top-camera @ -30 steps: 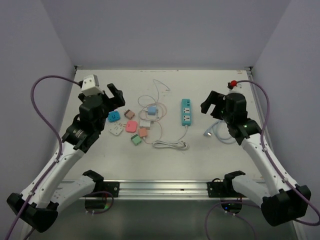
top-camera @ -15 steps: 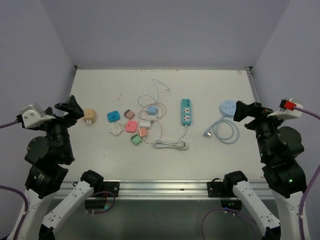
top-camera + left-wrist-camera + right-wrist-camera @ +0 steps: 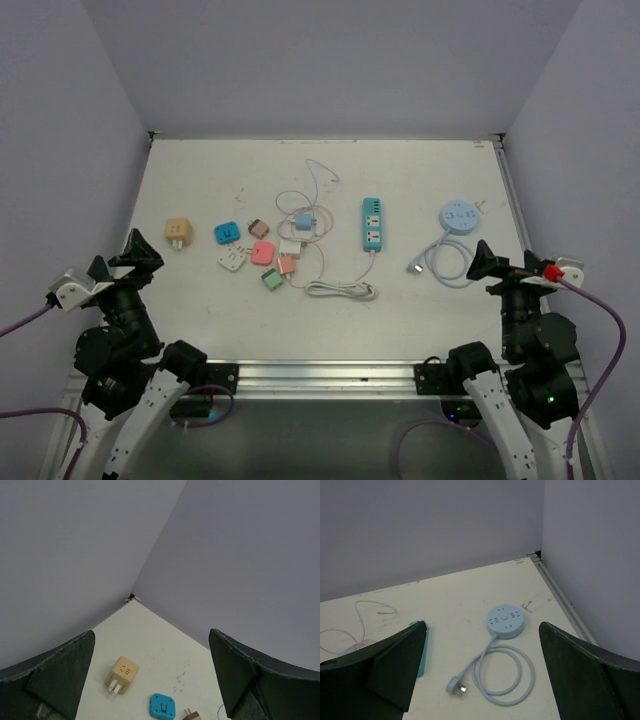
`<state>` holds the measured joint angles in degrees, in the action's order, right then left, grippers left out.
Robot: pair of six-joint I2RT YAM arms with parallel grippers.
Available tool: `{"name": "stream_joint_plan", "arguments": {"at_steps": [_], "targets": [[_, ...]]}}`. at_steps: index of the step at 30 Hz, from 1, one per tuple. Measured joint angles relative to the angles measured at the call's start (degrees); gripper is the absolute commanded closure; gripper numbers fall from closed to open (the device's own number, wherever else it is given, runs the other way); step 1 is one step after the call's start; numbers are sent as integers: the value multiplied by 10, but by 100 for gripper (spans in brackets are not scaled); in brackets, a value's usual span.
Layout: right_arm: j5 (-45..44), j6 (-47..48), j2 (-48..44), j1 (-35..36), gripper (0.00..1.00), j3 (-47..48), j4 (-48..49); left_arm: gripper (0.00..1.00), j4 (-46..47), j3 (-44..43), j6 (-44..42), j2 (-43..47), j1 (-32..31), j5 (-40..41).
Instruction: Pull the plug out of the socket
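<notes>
A teal power strip (image 3: 372, 222) lies mid-table with its white cord (image 3: 342, 289) coiled in front of it; its edge (image 3: 422, 660) shows in the right wrist view. A round light-blue socket (image 3: 457, 214) (image 3: 505, 620) sits at the right, and its own plug (image 3: 415, 267) (image 3: 456, 685) lies loose on the table. I cannot tell whether any plug sits in the strip. My left gripper (image 3: 117, 260) (image 3: 151, 636) is open at the near left, high above the table. My right gripper (image 3: 503, 265) (image 3: 483, 625) is open at the near right. Both hold nothing.
Several small loose adapters lie left of the strip: a tan cube (image 3: 178, 231) (image 3: 122, 674), a blue square (image 3: 228, 233) (image 3: 163, 706), a pink one (image 3: 263, 253), a green one (image 3: 272, 279) and a light-blue one (image 3: 302, 221) with thin cables. Walls enclose three sides.
Both arms have drawn back from over the table to the near edge, and their open grippers now stand high near the bases. Nothing on the table has moved.
</notes>
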<state>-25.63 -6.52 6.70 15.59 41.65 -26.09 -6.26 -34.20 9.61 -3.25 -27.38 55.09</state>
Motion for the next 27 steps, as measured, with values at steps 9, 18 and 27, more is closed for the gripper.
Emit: {"name": "stream_joint_plan", "arguments": {"at_steps": [9, 18, 27], "targets": [[-9, 13, -23, 2, 1, -35, 38, 0, 64, 31, -28, 25, 0, 9], [-7, 14, -16, 2, 1, -37, 50, 0, 85, 41, -35, 26, 0, 25], [-4, 14, 2, 2, 1, -37, 51, 1, 90, 41, -35, 27, 0, 28]]}}
